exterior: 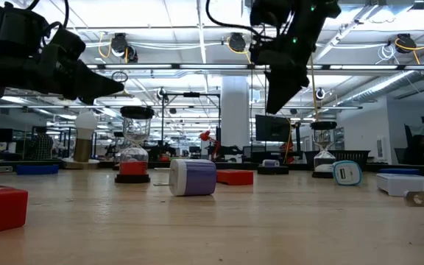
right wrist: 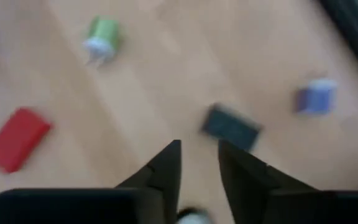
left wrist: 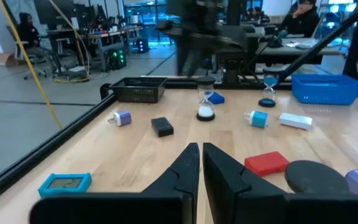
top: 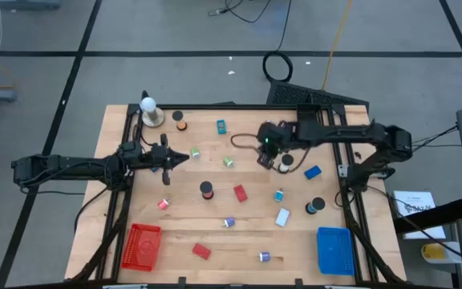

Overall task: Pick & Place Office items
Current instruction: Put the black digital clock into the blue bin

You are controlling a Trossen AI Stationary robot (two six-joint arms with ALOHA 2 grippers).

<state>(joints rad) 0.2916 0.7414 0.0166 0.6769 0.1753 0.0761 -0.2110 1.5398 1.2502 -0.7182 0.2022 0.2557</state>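
The office items lie scattered on the wooden table: a red block [top: 240, 193], a green bit [top: 228, 161], a blue block [top: 312, 172], a black-capped hourglass [top: 315, 206], a white block [top: 282, 216] and purple bits [top: 229, 221]. My left gripper [top: 184, 156] hovers left of centre, shut and empty, and shows in its wrist view [left wrist: 201, 163]. My right gripper [top: 265, 159] hangs above the table's far middle, pointing down, its fingers [right wrist: 199, 152] a little apart with nothing between them. Below it lie a dark block [right wrist: 230, 127], a green bit [right wrist: 102, 37] and a red block [right wrist: 16, 138].
A red mesh basket [top: 143, 245] stands at the near left and a blue one [top: 334, 249] at the near right. A white ball on a tan base [top: 150, 111] stands at the far left corner. A black mesh tray [left wrist: 138, 90] sits at the table's edge.
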